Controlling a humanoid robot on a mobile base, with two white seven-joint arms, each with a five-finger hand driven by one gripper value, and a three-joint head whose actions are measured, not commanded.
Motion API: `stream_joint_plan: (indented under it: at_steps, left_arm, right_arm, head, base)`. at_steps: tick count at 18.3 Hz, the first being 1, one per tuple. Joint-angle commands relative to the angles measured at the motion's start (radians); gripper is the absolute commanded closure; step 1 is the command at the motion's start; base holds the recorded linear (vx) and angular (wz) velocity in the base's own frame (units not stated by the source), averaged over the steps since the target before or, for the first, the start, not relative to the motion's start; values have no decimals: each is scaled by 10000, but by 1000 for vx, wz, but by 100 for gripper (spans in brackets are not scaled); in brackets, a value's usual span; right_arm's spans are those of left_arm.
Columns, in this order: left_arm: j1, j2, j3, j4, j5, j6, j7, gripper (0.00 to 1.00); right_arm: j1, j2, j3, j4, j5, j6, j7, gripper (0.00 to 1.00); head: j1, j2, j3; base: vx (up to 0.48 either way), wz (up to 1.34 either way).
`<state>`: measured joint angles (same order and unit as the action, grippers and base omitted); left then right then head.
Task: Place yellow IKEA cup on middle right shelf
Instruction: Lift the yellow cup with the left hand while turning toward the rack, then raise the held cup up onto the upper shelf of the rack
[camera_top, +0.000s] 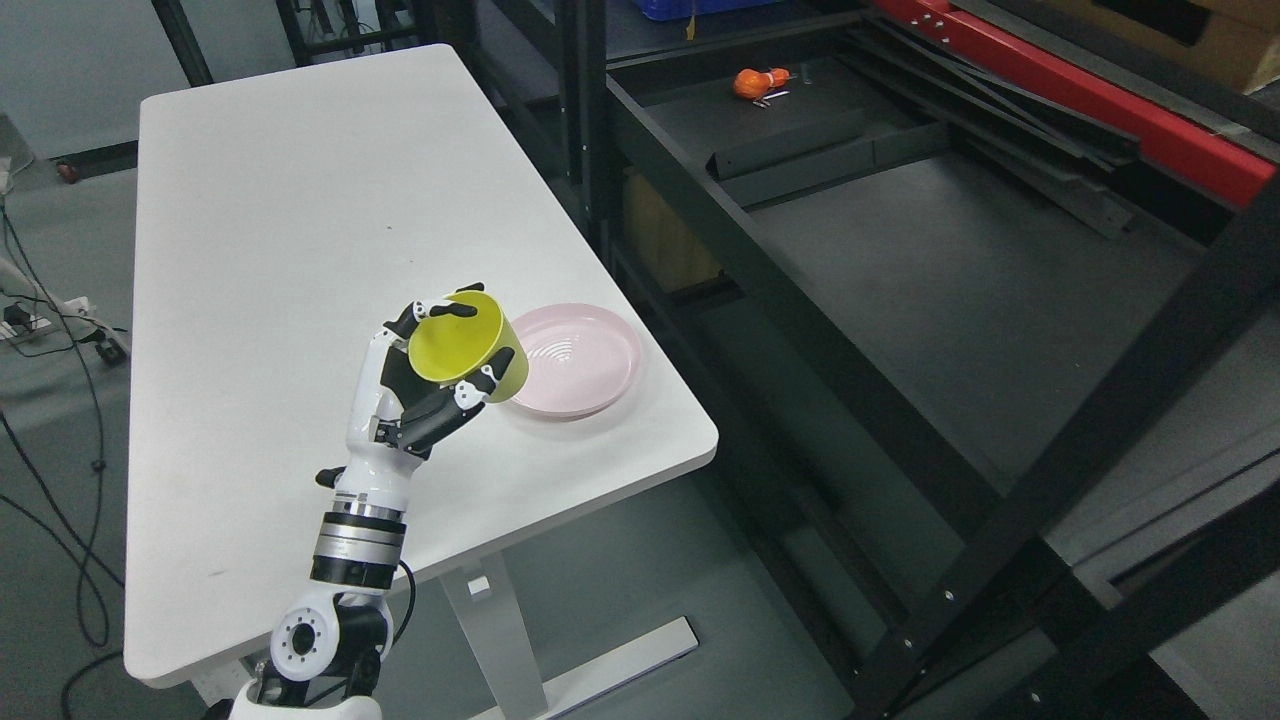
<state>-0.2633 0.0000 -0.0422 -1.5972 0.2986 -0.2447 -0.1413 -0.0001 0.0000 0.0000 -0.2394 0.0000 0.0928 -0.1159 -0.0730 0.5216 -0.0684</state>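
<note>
The left hand (430, 375) is raised on its upright forearm, fingers curled closed.

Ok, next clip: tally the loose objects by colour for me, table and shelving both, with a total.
Yellow: 1, the cup, held in the left hand with its fingers around it
Pink: 1, the plate on the white table
Orange: 1, a small object on the dark shelf, too small to identify
Blue: 1, the bin on the shelving, at the top edge of the view
Total: at least 4
</note>
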Motion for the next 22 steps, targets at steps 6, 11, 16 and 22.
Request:
stream_joint_plan:
  at_steps: [6, 11, 16, 22]
  left_arm:
    - [-52, 175, -2766, -350, 832, -314, 16, 98]
    - [-82, 175, -4943, -442, 1398, -790, 17, 98]
    - [-98, 175, -5576, -580, 1769, -805, 17, 98]
    - [-1154, 175, -5576, -1039, 1800, -913, 17, 98]
  right_arm:
    - [139, -175, 169, 1, -245, 8, -7, 1]
    - [139, -175, 169, 1, -245, 8, -7, 1]
    - [139, -175, 169, 1, -245, 8, -7, 1]
    - [139, -175, 169, 1, -245, 8, -7, 1]
  head:
    - [0, 0, 0]
    - [0, 0, 0]
    - [0, 0, 0]
    - [0, -1, 0]
  base:
    - [-242, -507]
    - [-247, -919]
    - [-216, -1150]
    - [-123, -960]
